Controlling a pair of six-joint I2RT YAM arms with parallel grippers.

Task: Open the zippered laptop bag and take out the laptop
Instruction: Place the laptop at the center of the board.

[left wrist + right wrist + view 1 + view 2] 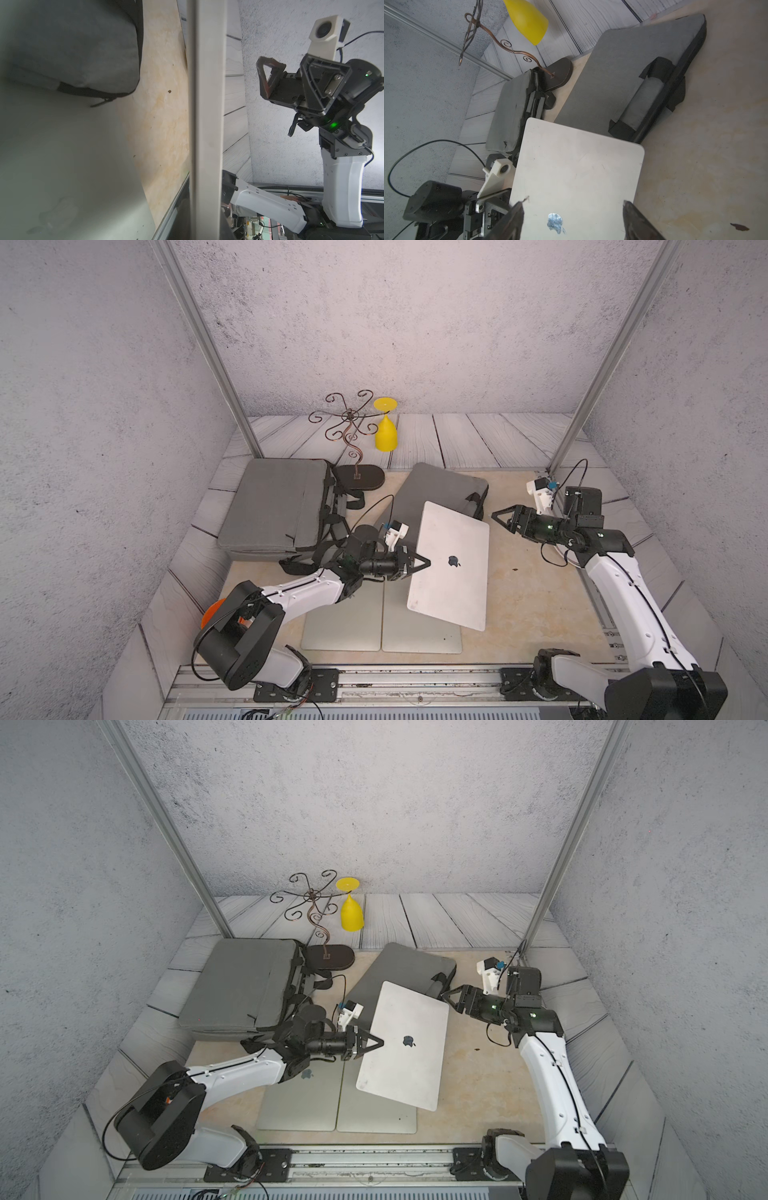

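- Pinched narrowly in the left gripper (422, 563) by one long edge: laptop (451, 572), out of the bag, tilted above two other laptops (340, 626).
- Spread wide, holding nothing, just beside its far corner: right gripper (498, 517).
- Lying flat beneath the far end: gray laptop bag (440, 487), seemingly empty, mouth hard to see.

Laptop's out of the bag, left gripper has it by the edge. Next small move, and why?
Probably carry it toward the bare table on the right and lower it there, grip shut. The laptop is out of the grey bag but hangs tilted over two other laptops, pinched by the left gripper at one edge only; the right gripper stands open, apart from it.
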